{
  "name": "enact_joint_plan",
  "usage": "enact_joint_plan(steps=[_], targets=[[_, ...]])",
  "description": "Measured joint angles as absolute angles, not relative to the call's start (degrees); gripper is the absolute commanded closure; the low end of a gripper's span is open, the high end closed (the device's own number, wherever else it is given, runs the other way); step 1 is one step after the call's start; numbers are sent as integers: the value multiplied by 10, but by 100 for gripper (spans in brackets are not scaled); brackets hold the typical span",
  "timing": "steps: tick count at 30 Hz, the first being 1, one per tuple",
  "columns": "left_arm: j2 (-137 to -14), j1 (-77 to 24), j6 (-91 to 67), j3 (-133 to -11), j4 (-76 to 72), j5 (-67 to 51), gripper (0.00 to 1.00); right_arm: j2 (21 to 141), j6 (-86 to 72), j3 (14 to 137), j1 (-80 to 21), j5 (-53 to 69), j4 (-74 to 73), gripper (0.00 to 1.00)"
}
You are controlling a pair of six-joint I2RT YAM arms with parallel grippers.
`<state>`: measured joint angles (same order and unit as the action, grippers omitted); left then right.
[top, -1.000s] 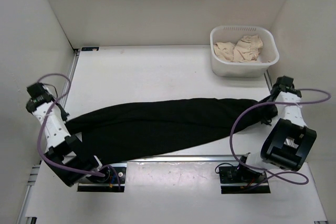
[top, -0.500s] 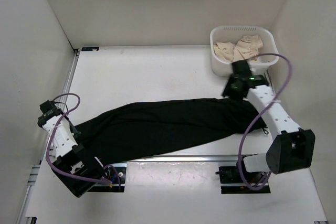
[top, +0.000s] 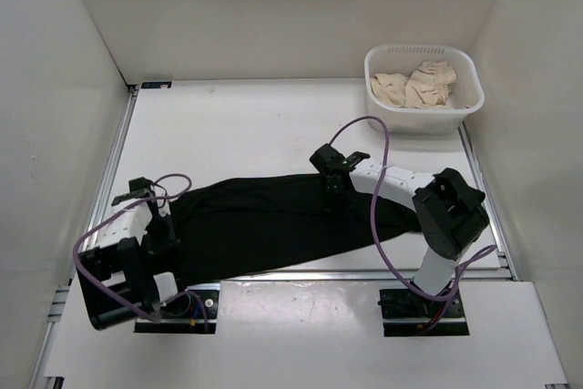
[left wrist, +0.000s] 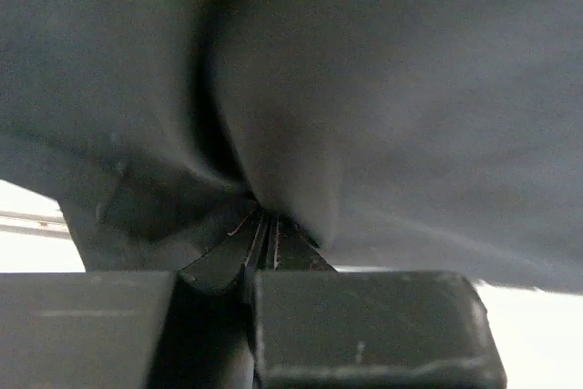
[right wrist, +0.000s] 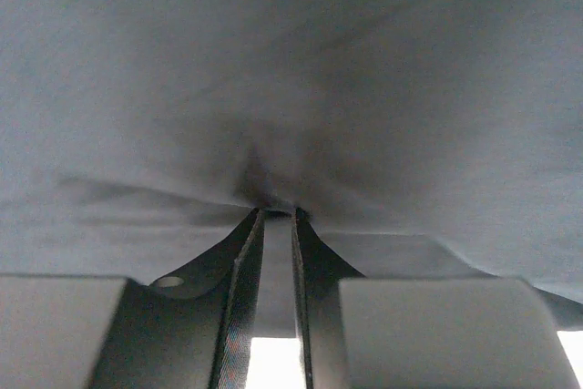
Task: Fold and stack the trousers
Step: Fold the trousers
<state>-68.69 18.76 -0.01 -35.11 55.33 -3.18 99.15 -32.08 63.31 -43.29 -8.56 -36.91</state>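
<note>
Black trousers (top: 264,220) lie lengthwise across the front of the white table. My left gripper (top: 164,220) is shut on the left end of the cloth, which fills the left wrist view (left wrist: 364,88); its jaws pinch a fold (left wrist: 266,216). My right gripper (top: 332,184) is shut on the trousers' right end and holds it over the middle of the garment. The cloth fills the right wrist view (right wrist: 291,70), gathered between the jaws (right wrist: 273,211).
A white basket (top: 466,107) with beige clothes (top: 414,84) stands at the back right. White walls close the left, back and right sides. A metal rail (top: 301,275) runs along the table's front edge.
My right gripper has carried the right end of the trousers leftward over the middle. My left gripper has moved inward to the right with the left end. The garment is shorter.
</note>
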Motion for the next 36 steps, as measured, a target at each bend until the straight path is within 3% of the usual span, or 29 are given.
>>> enact_joint_plan(steps=[10, 15, 19, 22, 27, 36], targets=[[-775, 170, -6, -351, 515, 55, 86, 978, -434, 591, -340, -121, -363, 75], [-843, 171, 0, -407, 506, 116, 86, 936, -462, 594, -278, -136, -368, 66], [-891, 176, 5, -469, 425, 152, 86, 899, -459, 623, -225, -138, -392, 45], [-927, 184, 4, -514, 321, 152, 86, 857, -453, 632, -170, -135, -416, 37], [-946, 200, 4, -545, 249, 144, 86, 766, -473, 592, -88, -115, -461, 37], [-917, 209, 3, -520, 263, 118, 86, 704, -591, 426, -86, -13, -478, 31]])
